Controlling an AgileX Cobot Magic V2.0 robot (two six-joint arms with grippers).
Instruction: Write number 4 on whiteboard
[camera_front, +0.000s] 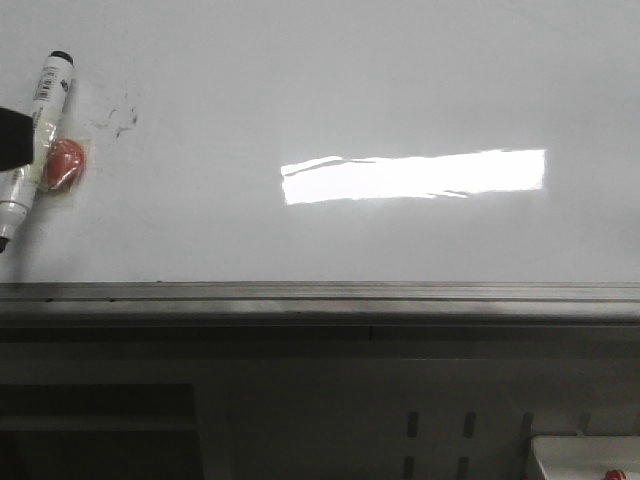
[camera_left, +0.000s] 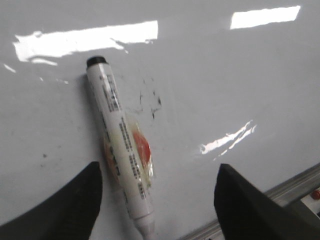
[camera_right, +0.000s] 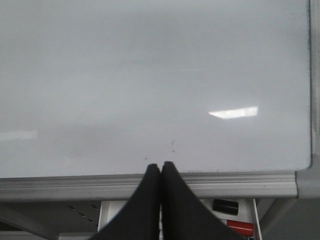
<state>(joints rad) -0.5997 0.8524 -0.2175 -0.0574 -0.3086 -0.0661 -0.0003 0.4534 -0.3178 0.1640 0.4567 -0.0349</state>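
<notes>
No number 4 is drawn on the whiteboard (camera_front: 400, 80) yet. At upper left, the marker (camera_front: 38, 120) clings by its red magnet (camera_front: 64, 165). The left gripper (camera_left: 157, 200) straddles it, spread wide to grasp. The right gripper (camera_right: 160, 172) is pressed together, idle.

My left gripper (camera_front: 8, 140) is mostly off the front view's left edge, just a dark blob there, and my wrist camera clips both fingers (camera_left: 65, 210) too. The marker (camera_left: 120, 150) lies on the whiteboard (camera_front: 350, 80), its tip (camera_left: 146, 234) running off the wrist picture's edge and its label print too blurry to read. The orange thing (camera_front: 62, 165) behind it is half covered, can't tell what it is. No idea what the smudges (camera_front: 122, 118) say.
</notes>
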